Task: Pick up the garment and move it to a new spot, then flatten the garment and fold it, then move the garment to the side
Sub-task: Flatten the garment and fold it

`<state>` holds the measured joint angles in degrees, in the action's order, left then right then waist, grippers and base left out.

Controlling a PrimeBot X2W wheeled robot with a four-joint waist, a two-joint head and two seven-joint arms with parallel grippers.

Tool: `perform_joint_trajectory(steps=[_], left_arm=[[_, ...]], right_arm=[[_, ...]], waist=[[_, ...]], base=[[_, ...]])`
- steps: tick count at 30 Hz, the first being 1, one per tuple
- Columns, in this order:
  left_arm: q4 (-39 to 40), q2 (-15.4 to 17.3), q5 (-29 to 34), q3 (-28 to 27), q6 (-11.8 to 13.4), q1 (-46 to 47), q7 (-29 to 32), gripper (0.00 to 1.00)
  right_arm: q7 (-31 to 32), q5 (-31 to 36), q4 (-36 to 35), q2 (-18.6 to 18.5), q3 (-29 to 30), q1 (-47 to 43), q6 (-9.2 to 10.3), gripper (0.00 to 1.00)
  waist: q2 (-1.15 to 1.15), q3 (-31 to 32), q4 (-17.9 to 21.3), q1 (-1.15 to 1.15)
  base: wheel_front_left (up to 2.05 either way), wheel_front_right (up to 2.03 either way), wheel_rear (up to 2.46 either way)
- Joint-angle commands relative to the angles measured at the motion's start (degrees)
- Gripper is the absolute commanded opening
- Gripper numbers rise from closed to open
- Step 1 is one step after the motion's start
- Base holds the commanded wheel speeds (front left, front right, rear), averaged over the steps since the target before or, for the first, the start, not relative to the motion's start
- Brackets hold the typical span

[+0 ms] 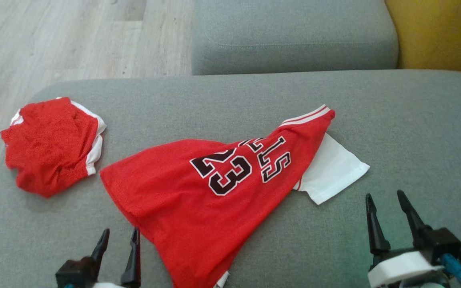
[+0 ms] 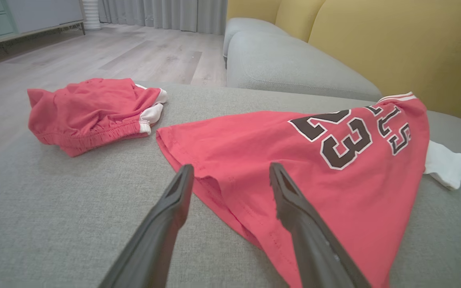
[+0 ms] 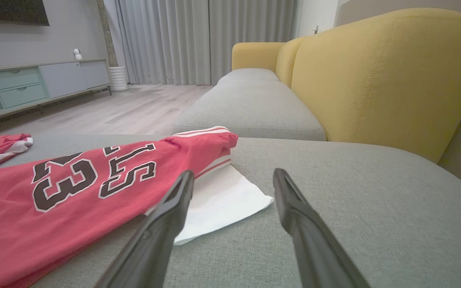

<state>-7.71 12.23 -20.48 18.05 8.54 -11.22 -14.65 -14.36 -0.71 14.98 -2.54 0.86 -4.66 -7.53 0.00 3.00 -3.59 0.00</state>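
Left gripper [image 1: 120,233] and right gripper [image 1: 385,195]: both spread wide, holding nothing, at the near edge of the grey sofa cushion [image 1: 414,120]. Red number-23 jersey [image 1: 198,188] lies rumpled mid-cushion between them. Red shorts [image 1: 50,144] bunched at the left edge.

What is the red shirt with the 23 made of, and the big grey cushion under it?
The red shirt looks like thin, soft sports cloth, maybe polyester mesh: it is matte, drapes in loose folds and has a stitched hem. The grey cushion looks like coarse woven upholstery fabric, matte, with a speckled weave showing up close.
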Motion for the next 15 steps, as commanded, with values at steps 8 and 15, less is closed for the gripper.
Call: perform_joint_trajectory(steps=[8,15], left_arm=[[1.2,-2.5,4.0,-8.6,-6.3,-0.6,-0.3,1.00],[0.5,-5.3,7.2,-13.0,-9.9,-1.2,-0.3,1.00]], right_arm=[[-0.6,-1.1,0.4,-0.3,-0.9,0.0,0.04,1.00],[-0.6,-1.5,1.4,-0.3,-1.2,0.4,0.04,1.00]], waist=[[0.00,0.9,-0.6,0.00],[0.00,0.8,-0.8,0.00]], base=[[0.00,0.00,0.00],[0.00,0.00,0.00]])
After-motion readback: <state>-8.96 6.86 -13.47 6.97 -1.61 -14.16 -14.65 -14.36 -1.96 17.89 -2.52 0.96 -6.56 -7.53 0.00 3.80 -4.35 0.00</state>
